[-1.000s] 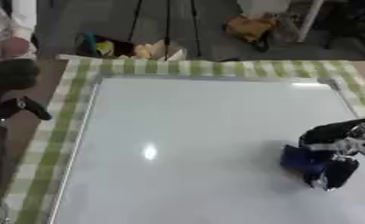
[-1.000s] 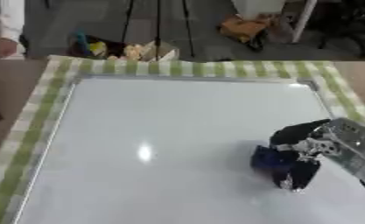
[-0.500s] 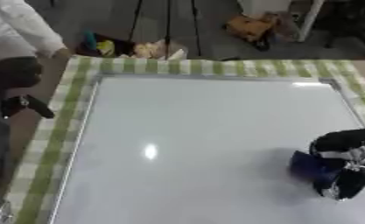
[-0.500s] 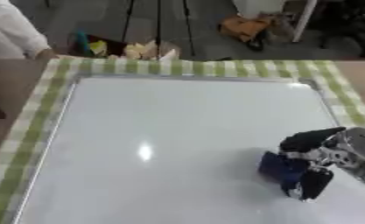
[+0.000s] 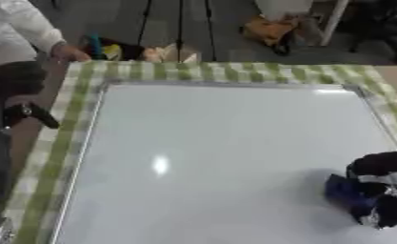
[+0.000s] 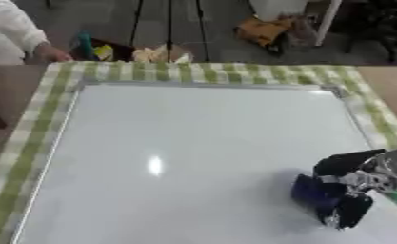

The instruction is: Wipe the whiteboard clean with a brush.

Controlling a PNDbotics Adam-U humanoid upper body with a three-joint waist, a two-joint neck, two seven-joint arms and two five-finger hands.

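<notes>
One whiteboard (image 6: 193, 157), one brush (image 6: 312, 190), one right hand (image 6: 351, 186)

The whiteboard (image 6: 176, 152) lies bare and open except the right hand (image 6: 351, 186) near its lower-right corner.

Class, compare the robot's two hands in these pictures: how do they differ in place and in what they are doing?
The right hand is on the whiteboard near its lower right, curled round a blue brush. The left hand is off the board at the left edge and holds nothing I can see. Both are mostly black.
</notes>
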